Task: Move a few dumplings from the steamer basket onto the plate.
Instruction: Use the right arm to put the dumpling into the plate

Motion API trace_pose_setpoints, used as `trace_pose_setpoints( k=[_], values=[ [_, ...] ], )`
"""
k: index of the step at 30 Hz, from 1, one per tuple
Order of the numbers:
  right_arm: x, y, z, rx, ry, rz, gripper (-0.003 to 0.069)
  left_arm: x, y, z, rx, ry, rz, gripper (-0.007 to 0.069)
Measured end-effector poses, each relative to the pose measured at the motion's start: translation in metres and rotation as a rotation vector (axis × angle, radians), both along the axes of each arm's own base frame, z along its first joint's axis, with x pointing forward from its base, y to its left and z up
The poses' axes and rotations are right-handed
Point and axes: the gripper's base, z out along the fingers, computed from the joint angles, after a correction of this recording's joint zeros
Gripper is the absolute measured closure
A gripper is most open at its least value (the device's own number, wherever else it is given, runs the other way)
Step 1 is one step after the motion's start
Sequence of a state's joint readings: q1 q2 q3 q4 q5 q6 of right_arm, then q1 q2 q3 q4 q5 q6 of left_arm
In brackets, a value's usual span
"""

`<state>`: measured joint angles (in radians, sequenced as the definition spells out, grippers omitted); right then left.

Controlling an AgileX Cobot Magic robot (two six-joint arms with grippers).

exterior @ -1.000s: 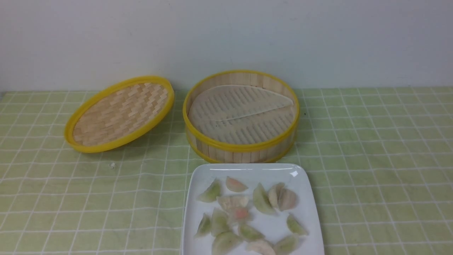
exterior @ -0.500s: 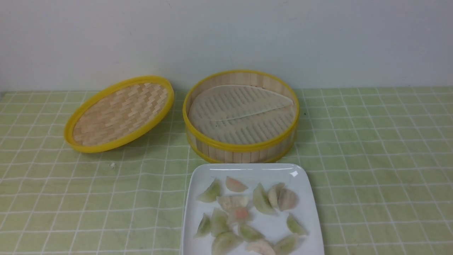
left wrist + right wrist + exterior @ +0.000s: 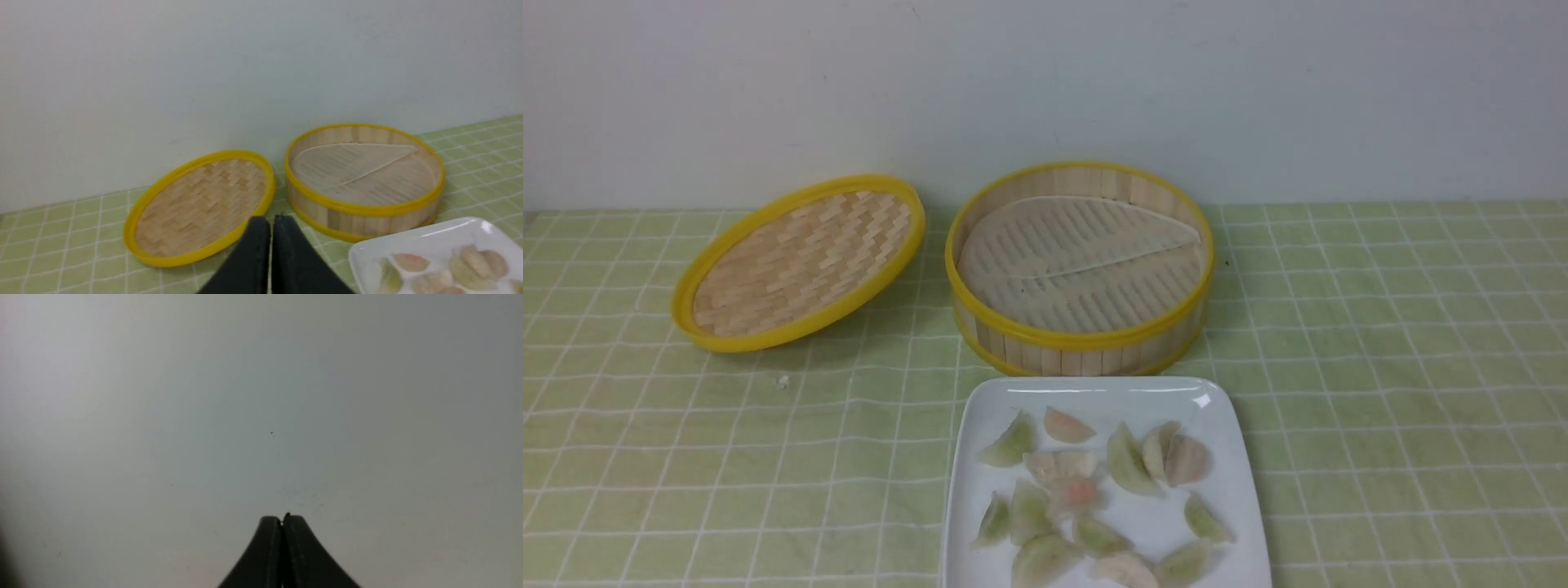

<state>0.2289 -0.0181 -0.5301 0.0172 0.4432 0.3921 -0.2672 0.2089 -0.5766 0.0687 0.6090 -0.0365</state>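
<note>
Small crescent-shaped pale green, pinkish and creamy dumplings (image 3: 1094, 490) lie clustered on the glossy white square plate (image 3: 980, 408), just in front of the round yellow-rimmed bamboo steamer basket (image 3: 1078, 347), which holds only its whitish liner.

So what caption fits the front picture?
Pale crescent dumplings piled on glossy white square plate, round bamboo steamer basket empty behind.

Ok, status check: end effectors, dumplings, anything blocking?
Left end effector shut, empty. Right end effector shut, empty. Dumplings on plate; steamer basket holds only liner. Nothing blocking.
</note>
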Motion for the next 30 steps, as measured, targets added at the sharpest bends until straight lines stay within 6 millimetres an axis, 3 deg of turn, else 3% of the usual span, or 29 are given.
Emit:
trace_pose_setpoints(
  k=[5,7,8,12,18,30],
  values=[
    [0.000,0.000,0.000,-0.001,0.000,-0.001,0.0672,0.013,0.001,-0.074,0.024,-0.029,0.122,0.0631],
    [0.000,0.000,0.000,-0.001,0.000,-0.001,0.0672,0.015,0.002,-0.087,0.020,-0.024,0.140,0.0631],
    [0.000,0.000,0.000,-0.001,0.000,-0.001,0.0672,0.017,0.003,-0.113,0.010,-0.003,0.163,0.0631],
    [0.000,0.000,0.000,-0.002,0.000,-0.001,0.0672,0.017,0.003,-0.150,0.013,0.060,0.171,0.0631],
    [0.000,0.000,0.000,-0.002,0.000,-0.001,0.0672,0.016,0.003,-0.165,0.022,0.150,0.167,0.0631],
    [0.000,0.000,0.000,-0.002,0.000,-0.002,0.0672,0.016,0.003,-0.165,0.023,0.154,0.167,0.0631]
  ],
)
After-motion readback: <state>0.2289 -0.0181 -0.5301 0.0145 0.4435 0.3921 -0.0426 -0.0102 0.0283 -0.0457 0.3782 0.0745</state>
